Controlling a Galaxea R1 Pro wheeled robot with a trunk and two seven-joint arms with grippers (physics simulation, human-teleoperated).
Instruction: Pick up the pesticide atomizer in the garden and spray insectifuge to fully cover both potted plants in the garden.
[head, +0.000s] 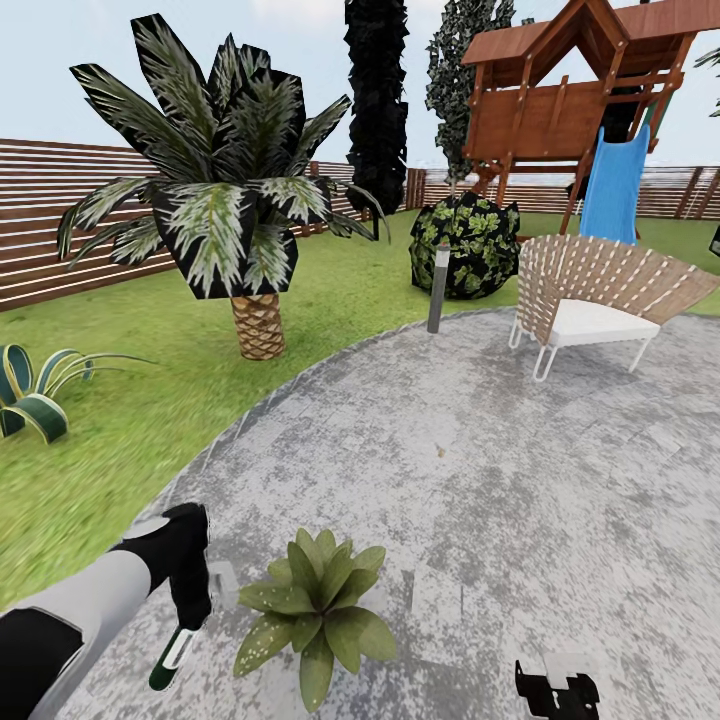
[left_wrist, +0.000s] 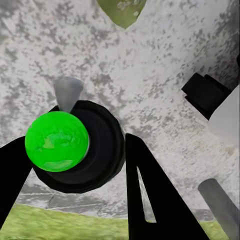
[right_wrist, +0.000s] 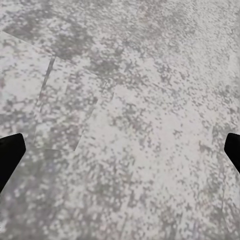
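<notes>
One potted plant (head: 315, 610), a low rosette of pale-speckled green leaves, stands on the round grey paving (head: 480, 470) of the garden, close in front of me; the leaves hide its pot. Just left of it my left gripper (head: 188, 598) points down and is shut on the pesticide atomizer (head: 171, 658), whose white body, green band and black end stick out below the fingers. In the left wrist view the atomizer (left_wrist: 57, 141) shows end-on, green and black, between the black fingers (left_wrist: 150, 195), with a leaf tip (left_wrist: 121, 10) beyond. My right gripper (head: 556, 692) is low over bare paving, open (right_wrist: 120, 150).
A wicker chair (head: 600, 300) stands on the paving at the back right, with a short grey post (head: 438, 288) at the paving's edge. On the lawn are a palm (head: 225, 200), a striped curling plant (head: 35, 390), a dark shrub (head: 465, 245) and a wooden playhouse with a blue slide (head: 612, 190).
</notes>
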